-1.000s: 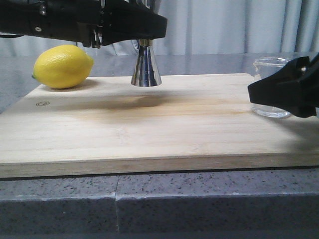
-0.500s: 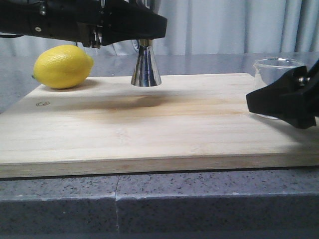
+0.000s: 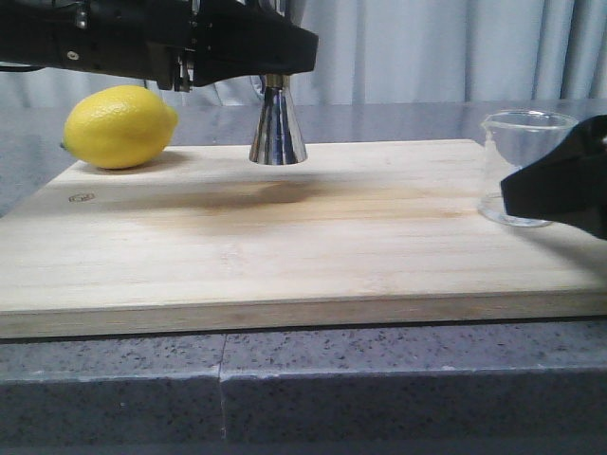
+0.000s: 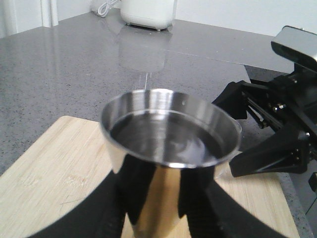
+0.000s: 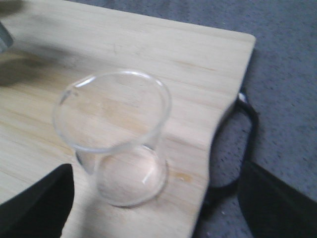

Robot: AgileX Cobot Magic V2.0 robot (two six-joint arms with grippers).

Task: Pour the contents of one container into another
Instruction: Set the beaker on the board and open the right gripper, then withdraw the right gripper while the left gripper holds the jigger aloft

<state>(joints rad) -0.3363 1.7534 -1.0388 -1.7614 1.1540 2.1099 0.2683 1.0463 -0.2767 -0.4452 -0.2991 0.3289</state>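
The steel jigger point(image 3: 278, 128) is held upright above the back of the wooden board point(image 3: 285, 256). My left gripper point(image 4: 161, 198) is shut on its narrow waist, one finger point(image 4: 131, 186) on each side. Its top cup point(image 4: 171, 139) holds clear liquid. Its base is clear above the board. The glass beaker point(image 3: 524, 171) stands upright and looks empty near the board's right edge. My right gripper point(image 5: 156, 210) is open, its fingers point(image 5: 34, 206) wide apart and clear of the beaker point(image 5: 116, 139). In the front view the right gripper point(image 3: 561, 190) sits just right of the glass.
A yellow lemon point(image 3: 119, 126) lies on the board's back left corner. The board has a black handle at its right end, over the grey speckled counter point(image 3: 379, 389). A white appliance point(image 4: 148, 12) stands far back on the counter.
My right gripper has drawn back to the right, away from the beaker, which now shows almost whole and stands alone. The left arm and jigger have not moved.
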